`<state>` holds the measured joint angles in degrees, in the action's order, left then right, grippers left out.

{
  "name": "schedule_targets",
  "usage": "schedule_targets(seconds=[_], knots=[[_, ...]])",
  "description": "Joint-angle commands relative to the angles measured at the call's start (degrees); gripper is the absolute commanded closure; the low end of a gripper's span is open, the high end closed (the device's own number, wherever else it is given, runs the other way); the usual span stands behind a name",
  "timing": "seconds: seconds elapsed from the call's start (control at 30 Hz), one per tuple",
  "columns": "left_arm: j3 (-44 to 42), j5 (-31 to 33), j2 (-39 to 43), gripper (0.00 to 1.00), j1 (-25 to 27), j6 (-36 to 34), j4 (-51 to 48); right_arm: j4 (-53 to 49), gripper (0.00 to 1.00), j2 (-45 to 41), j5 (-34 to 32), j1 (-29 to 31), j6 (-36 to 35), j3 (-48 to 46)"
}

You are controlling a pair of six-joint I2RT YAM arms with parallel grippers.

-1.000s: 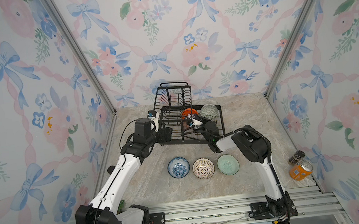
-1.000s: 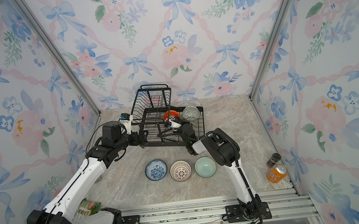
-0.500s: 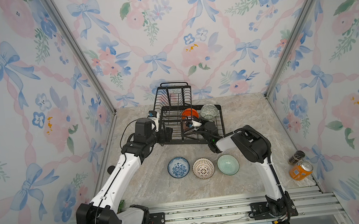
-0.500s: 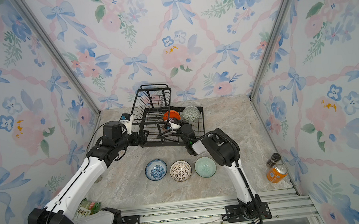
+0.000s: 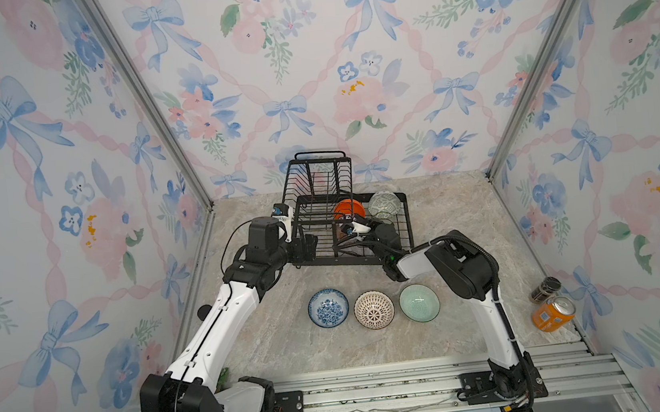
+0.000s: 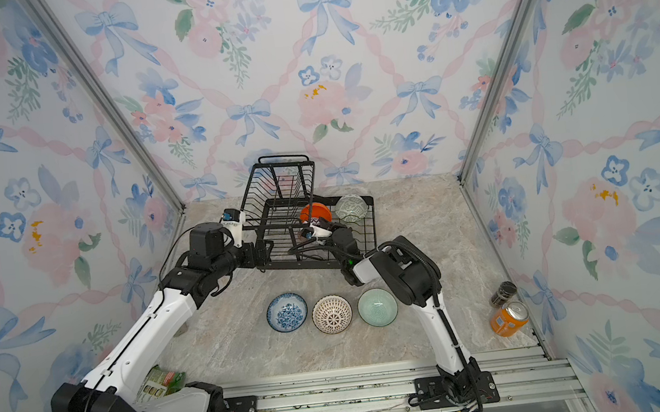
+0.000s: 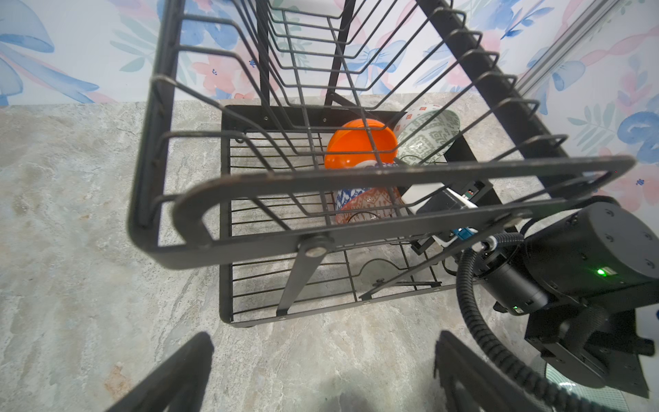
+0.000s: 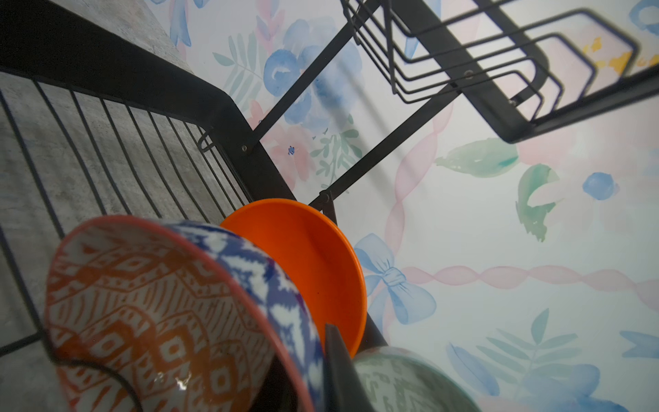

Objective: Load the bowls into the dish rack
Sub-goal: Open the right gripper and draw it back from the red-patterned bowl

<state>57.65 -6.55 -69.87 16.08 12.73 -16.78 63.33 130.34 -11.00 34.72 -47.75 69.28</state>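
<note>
The black wire dish rack (image 5: 338, 261) stands at the back of the table. A plain orange bowl (image 5: 347, 207) and a grey-green patterned bowl (image 5: 384, 204) lean on edge in its lower tray. My right gripper (image 8: 303, 360) reaches into the tray. Its fingers (image 8: 335, 356) sit either side of the wall of the orange-white patterned bowl (image 8: 142, 310), which stands on edge against the orange bowl (image 8: 310, 264). I cannot tell whether they still pinch it. My left gripper (image 7: 322, 339) is open and empty over bare table at the rack's left end (image 7: 249, 321).
Three bowls stand in a row on the table in front of the rack: blue-white floral (image 5: 328, 308), white with brown lattice (image 5: 374, 310), pale mint green (image 5: 419, 303). An orange can (image 5: 553, 314) and a black-lidded jar (image 5: 544, 289) sit by the right wall. A green packet (image 6: 161, 381) lies front left.
</note>
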Motion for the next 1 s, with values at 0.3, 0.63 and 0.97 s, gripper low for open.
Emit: schedule_targets(seconds=[0.3,0.63,0.97], knots=[[-0.3,-0.9,0.9,0.02,-0.4,0.1,0.6,-1.9,0.64,-4.0,-0.9,0.1,0.2,-1.2],[-0.7,-0.1,1.4,0.02,-0.1,0.0,0.6,-1.6,0.03,-7.1,-2.2,-0.4,-1.9,-3.3],[-0.4,0.1,0.4,0.02,-0.1,-0.1,0.4,-2.8,0.03,-13.5,-3.3,-0.7,-2.4,-8.9]])
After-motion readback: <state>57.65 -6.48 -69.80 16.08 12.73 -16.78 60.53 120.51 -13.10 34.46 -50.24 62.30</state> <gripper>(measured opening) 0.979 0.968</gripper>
